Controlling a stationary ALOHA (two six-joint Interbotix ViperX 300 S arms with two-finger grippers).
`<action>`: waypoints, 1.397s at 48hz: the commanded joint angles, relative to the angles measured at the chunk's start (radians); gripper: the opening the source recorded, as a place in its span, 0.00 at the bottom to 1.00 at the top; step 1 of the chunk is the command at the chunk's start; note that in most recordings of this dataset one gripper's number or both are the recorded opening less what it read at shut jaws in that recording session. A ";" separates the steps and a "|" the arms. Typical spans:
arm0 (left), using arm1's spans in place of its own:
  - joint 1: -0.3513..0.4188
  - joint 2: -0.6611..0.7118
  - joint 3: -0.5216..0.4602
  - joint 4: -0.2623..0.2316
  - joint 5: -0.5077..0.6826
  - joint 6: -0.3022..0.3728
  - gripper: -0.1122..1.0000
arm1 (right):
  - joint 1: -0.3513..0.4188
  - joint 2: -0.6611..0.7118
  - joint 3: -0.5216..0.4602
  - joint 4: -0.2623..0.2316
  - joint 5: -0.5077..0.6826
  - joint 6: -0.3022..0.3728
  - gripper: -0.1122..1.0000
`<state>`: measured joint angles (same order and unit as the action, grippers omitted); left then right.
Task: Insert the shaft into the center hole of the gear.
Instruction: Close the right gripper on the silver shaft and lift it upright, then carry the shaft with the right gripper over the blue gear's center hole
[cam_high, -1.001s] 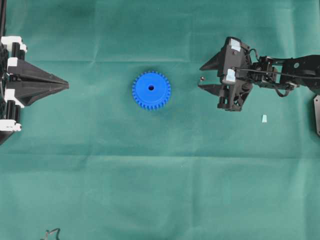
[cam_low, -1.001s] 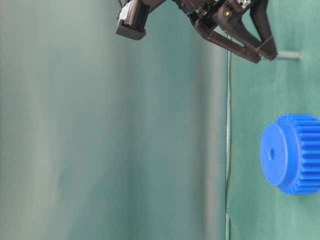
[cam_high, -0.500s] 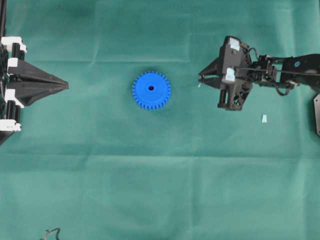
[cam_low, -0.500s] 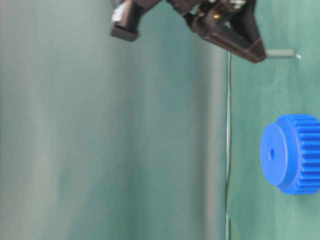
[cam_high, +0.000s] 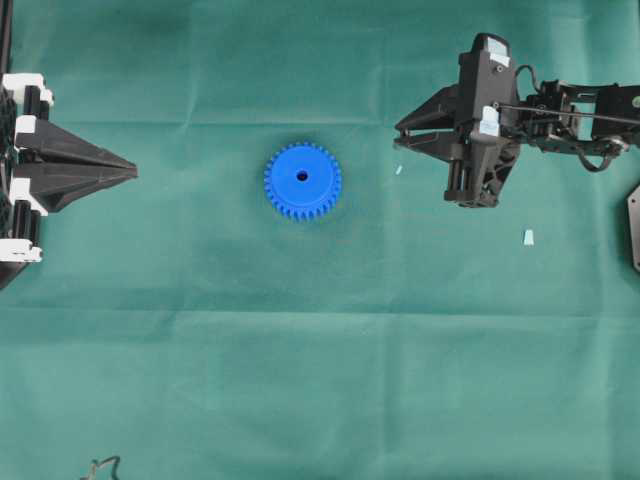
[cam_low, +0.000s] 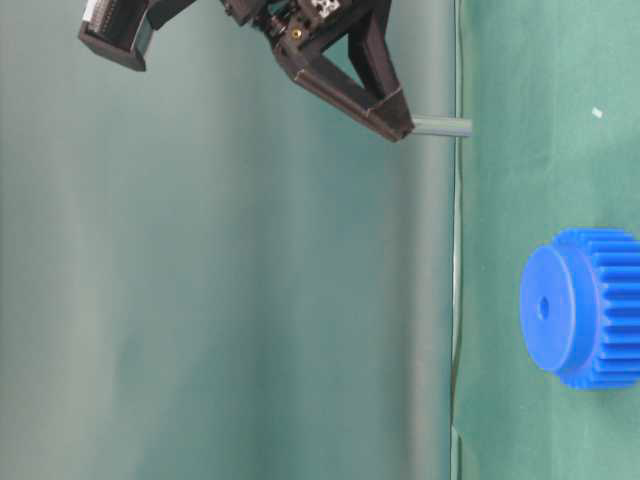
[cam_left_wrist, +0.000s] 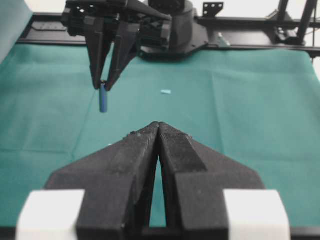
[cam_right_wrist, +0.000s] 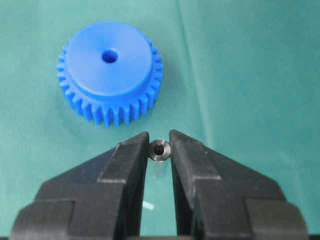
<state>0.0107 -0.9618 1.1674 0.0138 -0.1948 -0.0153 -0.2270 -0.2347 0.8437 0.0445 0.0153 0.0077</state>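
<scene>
The blue toothed gear (cam_high: 303, 181) lies flat on the green cloth, its center hole (cam_high: 302, 176) facing up; it also shows in the table-level view (cam_low: 585, 307) and the right wrist view (cam_right_wrist: 110, 70). My right gripper (cam_high: 398, 136) is to the gear's right, raised off the cloth and shut on the shaft (cam_right_wrist: 160, 150). The grey pin hangs upright below the fingertips (cam_low: 440, 126), clear of the cloth, and the left wrist view shows it too (cam_left_wrist: 103, 97). My left gripper (cam_high: 133, 170) rests at the far left, shut and empty (cam_left_wrist: 157, 125).
A pale mint chip (cam_high: 527, 237) lies on the cloth below the right arm. A smaller pale fleck (cam_high: 397, 170) lies under the right fingertips. A cable end (cam_high: 100, 465) shows at the bottom left. The cloth has creases.
The right jaws closed on the shaft and lifted it off the cloth, moving up and slightly back. A small pale fleck now shows where the gripper was. The left arm and gear did not move.
</scene>
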 joint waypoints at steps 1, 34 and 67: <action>0.002 0.003 -0.026 0.002 -0.005 0.000 0.10 | 0.018 0.011 -0.046 0.003 -0.008 0.003 0.25; 0.005 0.002 -0.028 0.002 0.009 0.000 0.10 | 0.075 0.308 -0.367 0.003 -0.043 0.002 0.25; 0.012 0.002 -0.028 0.002 0.012 0.000 0.10 | 0.080 0.431 -0.365 0.046 -0.086 0.005 0.25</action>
<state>0.0184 -0.9633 1.1674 0.0123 -0.1779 -0.0153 -0.1457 0.2025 0.4893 0.0859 -0.0736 0.0107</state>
